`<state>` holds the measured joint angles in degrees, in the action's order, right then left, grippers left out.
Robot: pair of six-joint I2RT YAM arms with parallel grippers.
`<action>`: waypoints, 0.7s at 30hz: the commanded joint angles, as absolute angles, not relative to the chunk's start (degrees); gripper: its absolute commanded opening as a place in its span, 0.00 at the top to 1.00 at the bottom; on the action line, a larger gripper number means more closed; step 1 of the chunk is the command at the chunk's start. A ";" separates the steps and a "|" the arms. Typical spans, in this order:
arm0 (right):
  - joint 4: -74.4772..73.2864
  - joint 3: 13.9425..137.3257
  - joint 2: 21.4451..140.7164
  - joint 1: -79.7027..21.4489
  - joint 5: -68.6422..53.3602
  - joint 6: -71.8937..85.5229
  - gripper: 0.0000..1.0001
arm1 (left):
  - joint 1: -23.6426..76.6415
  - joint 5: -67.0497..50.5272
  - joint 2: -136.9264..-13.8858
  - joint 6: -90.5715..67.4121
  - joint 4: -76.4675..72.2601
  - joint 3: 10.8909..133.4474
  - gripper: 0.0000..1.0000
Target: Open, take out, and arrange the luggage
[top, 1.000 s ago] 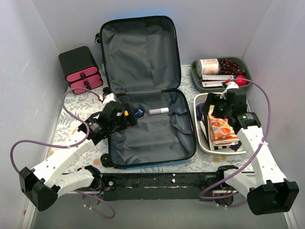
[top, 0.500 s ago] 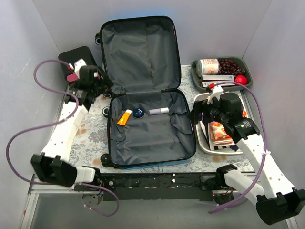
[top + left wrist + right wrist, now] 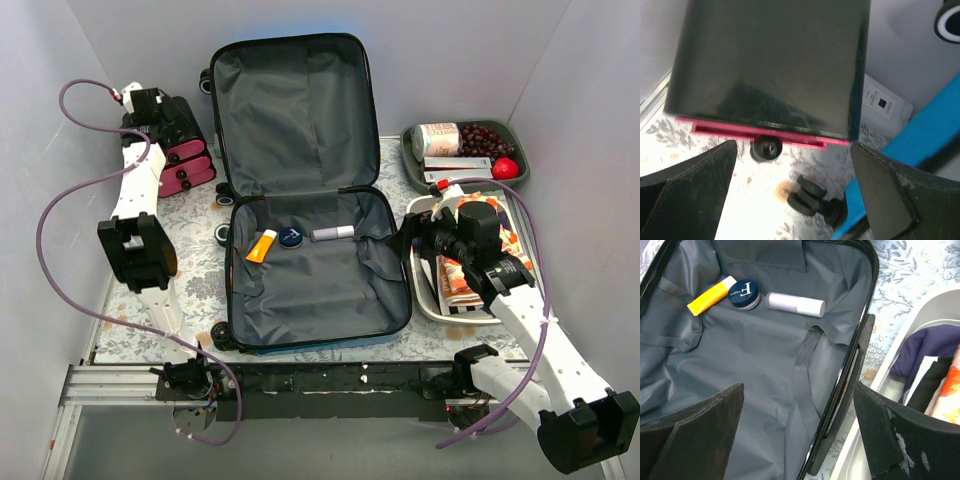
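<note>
From above, the luggage [image 3: 300, 200] sits mid-table with its lid propped against the back wall and its lower half flat. 3 small things lie in a row near the hinge: an orange tube [image 3: 261, 245], a dark round jar [image 3: 291, 236] and a white tube [image 3: 332, 233]. The left gripper [image 3: 180, 128] is over the black box [image 3: 160, 118] at the far left. The right gripper [image 3: 420, 240] hangs at the luggage's right rim, beside the white tray [image 3: 425, 300] of folded clothes.

In the left wrist view the jaws stand wide and hold nothing. The box's top fills the frame, and 1 pink drawer [image 3: 760, 132] with its knob [image 3: 766, 148] shows between the fingers. The likely step is to open this drawer to take things out for the luggage. It would go best if the arm drops lower, centres on the knob, closes fully, then pulls straight along the drawer's travel so the light box does not slide.

In the right wrist view the jaws are also wide and empty, above the grey lining. The folded clothes are the nearest pick. The fingers should straddle one piece across its width, not lengthwise, because it may unfold. They should press lightly into the soft cloth, staying clear of the tray's rim.
</note>
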<state>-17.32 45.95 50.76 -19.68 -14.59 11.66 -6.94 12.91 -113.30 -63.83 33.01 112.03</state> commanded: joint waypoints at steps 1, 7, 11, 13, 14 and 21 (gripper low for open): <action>-13.45 47.55 51.68 -20.04 -10.55 11.08 0.04 | -6.68 12.04 -117.86 -61.69 37.52 122.08 0.02; -14.06 47.20 54.23 -20.04 -8.44 11.08 0.04 | -6.59 14.76 -108.31 -63.89 33.32 105.52 0.02; -13.62 46.76 54.58 -19.95 -8.00 10.46 0.04 | -7.55 14.15 -104.15 -64.69 28.05 96.60 0.02; -13.53 47.11 55.11 -20.04 -8.17 9.93 0.04 | -8.17 12.84 -104.24 -65.04 26.81 96.15 0.04; -13.62 47.28 55.37 -20.04 -8.35 9.84 0.04 | -8.35 12.40 -105.11 -65.21 26.63 96.59 0.05; -14.50 48.07 57.04 -20.04 -8.09 8.79 0.04 | -9.67 10.02 -108.45 -64.34 21.98 98.08 0.22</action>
<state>-16.10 45.95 56.62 -19.68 -8.91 10.31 -8.86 11.92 -108.22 -65.04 26.39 96.53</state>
